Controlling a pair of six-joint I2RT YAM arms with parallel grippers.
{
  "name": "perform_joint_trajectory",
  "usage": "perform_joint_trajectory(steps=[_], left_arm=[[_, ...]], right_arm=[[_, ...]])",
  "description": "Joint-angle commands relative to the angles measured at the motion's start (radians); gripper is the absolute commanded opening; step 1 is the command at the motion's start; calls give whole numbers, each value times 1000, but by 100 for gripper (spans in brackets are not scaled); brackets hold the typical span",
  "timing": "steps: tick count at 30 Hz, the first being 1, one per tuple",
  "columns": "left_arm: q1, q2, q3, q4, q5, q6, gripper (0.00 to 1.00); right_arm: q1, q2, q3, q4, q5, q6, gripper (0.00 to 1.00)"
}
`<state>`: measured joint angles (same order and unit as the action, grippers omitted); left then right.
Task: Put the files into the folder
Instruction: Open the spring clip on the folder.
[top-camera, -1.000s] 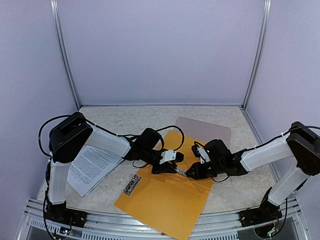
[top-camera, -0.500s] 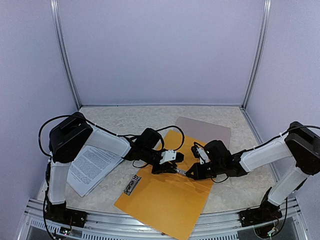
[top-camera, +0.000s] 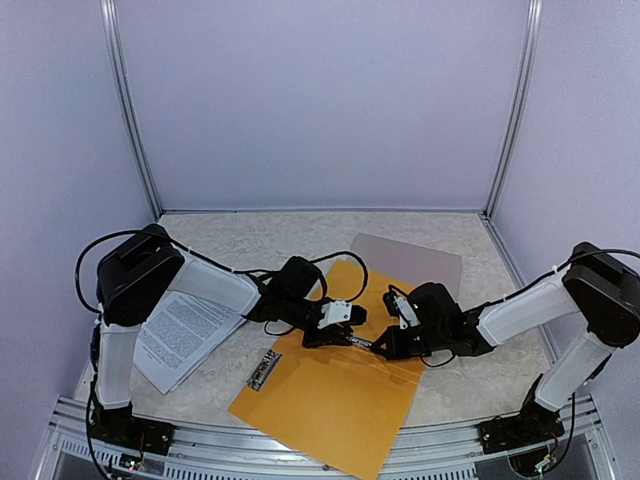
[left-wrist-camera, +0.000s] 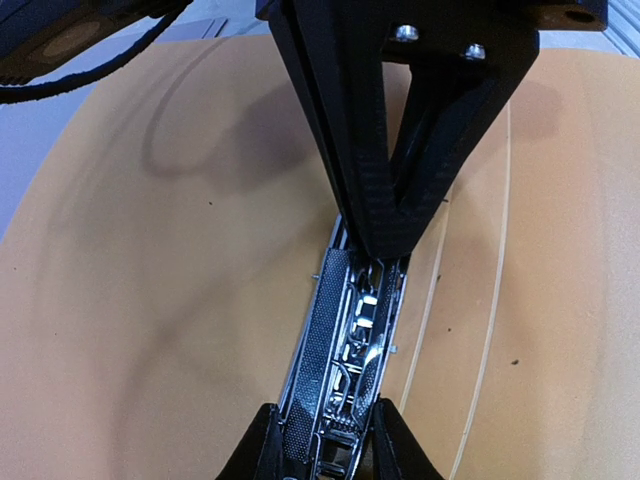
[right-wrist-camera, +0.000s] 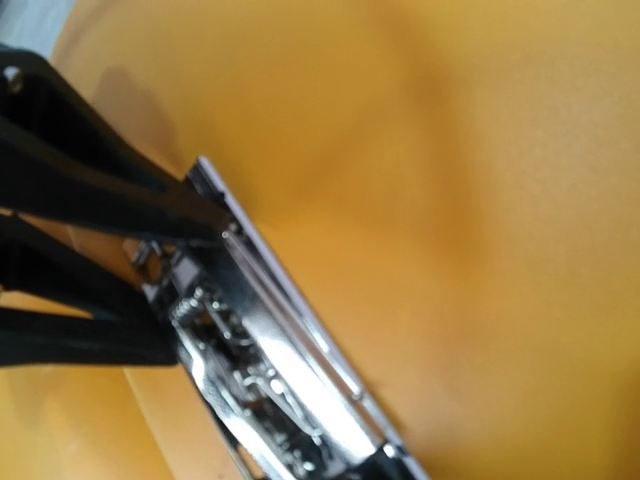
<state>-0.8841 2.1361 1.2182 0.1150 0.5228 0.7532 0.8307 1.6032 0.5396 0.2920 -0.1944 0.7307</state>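
Note:
The orange folder (top-camera: 335, 405) lies open on the table in front of the arms. A shiny metal clip (left-wrist-camera: 350, 340) runs along its spine. My left gripper (left-wrist-camera: 325, 452) is shut on the near end of that clip, one finger on each side. My right gripper (left-wrist-camera: 385, 240) comes from the opposite side, its jaws shut, with the tips on the clip's far end. In the right wrist view the clip (right-wrist-camera: 270, 360) fills the lower middle and the left gripper's fingers (right-wrist-camera: 90, 200) show at the left. The files (top-camera: 190, 335), printed white sheets, lie left of the folder under the left arm.
A taupe cover (top-camera: 410, 262) lies behind the folder toward the back right. A small metal clip is fixed at the folder's left edge. A black cable (top-camera: 345, 262) loops over the folder's far corner. The aluminium rail (top-camera: 300, 440) borders the near edge.
My right gripper's jaws have closed at the clip's end. Both arms have stayed almost where they were, and the left grip is unchanged.

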Motion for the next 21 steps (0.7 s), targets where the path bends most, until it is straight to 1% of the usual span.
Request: perform_joint_trajectory(steps=[1,4,10,21], left_arm=[[-22,51,-51,-124,-33,27,25],[-22,51,-57,-124,-25,34,25],[-28,48,-69,-124,-23,53,25],[-41,59,-79,-126,-28,94,20]], right_arm=[[13,81,-33,-23,13,-10,0],[14,88,-29,-19,15,-11,0],[13,57,4,-74,60,-37,0],[12,67,51,-83,100,-65,0]])
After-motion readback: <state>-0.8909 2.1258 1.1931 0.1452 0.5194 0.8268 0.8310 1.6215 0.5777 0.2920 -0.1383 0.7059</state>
